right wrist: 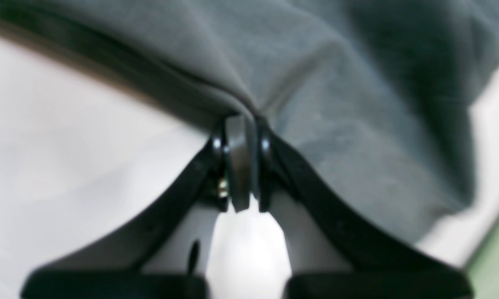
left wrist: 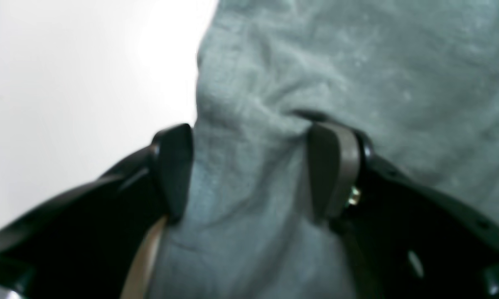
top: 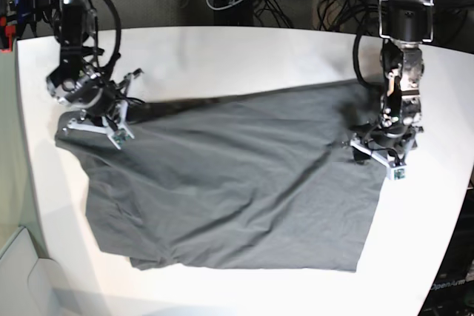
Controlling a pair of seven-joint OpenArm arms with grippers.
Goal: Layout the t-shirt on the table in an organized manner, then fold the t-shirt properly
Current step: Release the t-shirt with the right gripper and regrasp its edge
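Cloth of the t-shirt bunches between the left gripper's parted jaws, the right gripper pinches a fold to tug it flat, and both work opposite edges on the table.

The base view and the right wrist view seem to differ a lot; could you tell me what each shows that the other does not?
Only the base view shows both arms, the left gripper and the whole t-shirt spread on the table. Only the right wrist view shows the right gripper close up, jaws shut on a pinched ridge of fabric. Both show grey cloth, white tabletop and the right gripper at the shirt's edge.
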